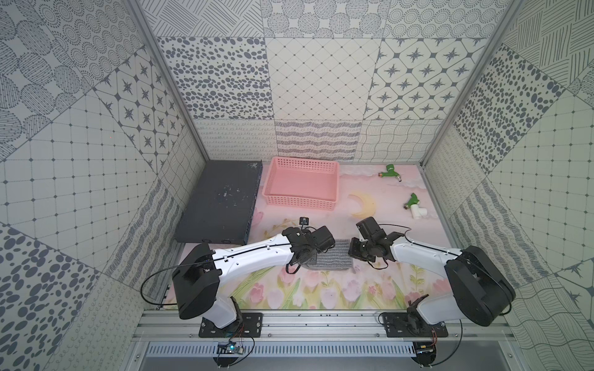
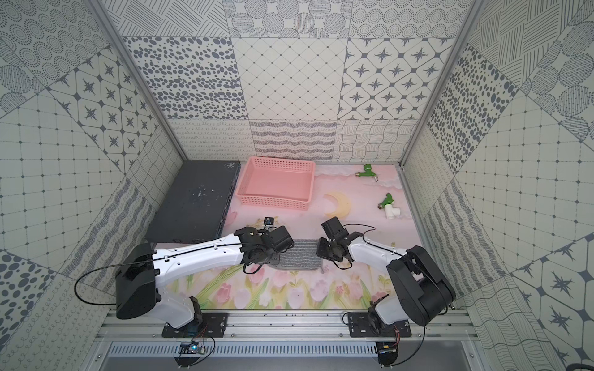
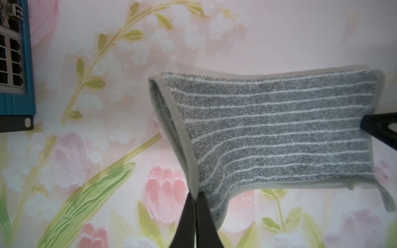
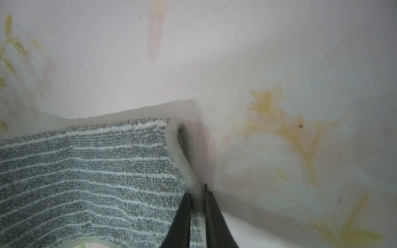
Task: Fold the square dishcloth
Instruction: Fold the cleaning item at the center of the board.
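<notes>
The square dishcloth is grey with thin whitish stripes and lies mid-table between my two arms, doubled over into two layers. In the left wrist view my left gripper is shut on the cloth's doubled hem at one side edge, which is lifted off the mat. A small loop hangs from the far corner. In the right wrist view my right gripper is closing on the opposite hemmed edge of the cloth. Both grippers' fingertips are hidden under the wrists in both top views.
A pink basket stands behind the cloth, with a flat dark grey box to its left. Two green tap fittings lie at the back right. The mat is printed with flowers and a yellow moon.
</notes>
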Robot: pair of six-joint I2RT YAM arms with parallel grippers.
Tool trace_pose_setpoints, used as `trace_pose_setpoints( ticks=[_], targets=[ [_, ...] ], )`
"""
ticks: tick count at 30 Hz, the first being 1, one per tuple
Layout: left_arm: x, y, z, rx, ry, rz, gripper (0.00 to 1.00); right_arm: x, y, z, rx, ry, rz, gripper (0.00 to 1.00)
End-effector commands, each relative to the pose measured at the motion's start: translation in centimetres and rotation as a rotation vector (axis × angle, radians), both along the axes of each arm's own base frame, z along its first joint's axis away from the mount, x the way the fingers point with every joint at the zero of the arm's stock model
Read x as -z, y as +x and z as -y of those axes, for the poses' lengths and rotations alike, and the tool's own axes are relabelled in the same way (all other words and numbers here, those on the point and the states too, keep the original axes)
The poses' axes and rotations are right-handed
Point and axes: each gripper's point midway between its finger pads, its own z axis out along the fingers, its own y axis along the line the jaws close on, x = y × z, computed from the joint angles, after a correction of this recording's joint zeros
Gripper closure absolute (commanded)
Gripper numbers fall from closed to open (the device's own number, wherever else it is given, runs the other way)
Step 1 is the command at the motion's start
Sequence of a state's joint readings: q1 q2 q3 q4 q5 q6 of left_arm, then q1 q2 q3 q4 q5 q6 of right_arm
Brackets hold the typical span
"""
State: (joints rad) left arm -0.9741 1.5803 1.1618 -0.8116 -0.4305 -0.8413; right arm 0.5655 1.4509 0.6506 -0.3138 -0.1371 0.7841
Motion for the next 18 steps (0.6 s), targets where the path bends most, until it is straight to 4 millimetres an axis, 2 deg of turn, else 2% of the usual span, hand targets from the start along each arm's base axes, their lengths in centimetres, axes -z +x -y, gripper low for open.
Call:
trace_pose_setpoints(
  ticks=[1,8,14,18],
  targets=[
    [-0.2,-1.3,2.2,0.134,0.005,-0.076,1.00,0.7,0.0,0.1,0.014,-0.009,0.007,0.87],
    [0.5,-2.5,7.4,0.234,-0.164,-0.168,1.00,0.6,-0.1,0.0,0.017,0.009,0.012,0.88],
    [1.3,-3.0,10.8,0.274,-0.298,-0.221,1.00,0.4,-0.2,-0.4,0.023,0.045,0.019,0.87],
    [1.4,-2.6,12.8,0.291,-0.352,-0.223,1.00,0.2,-0.2,-0.6,0.023,0.060,0.021,0.87]
  ],
)
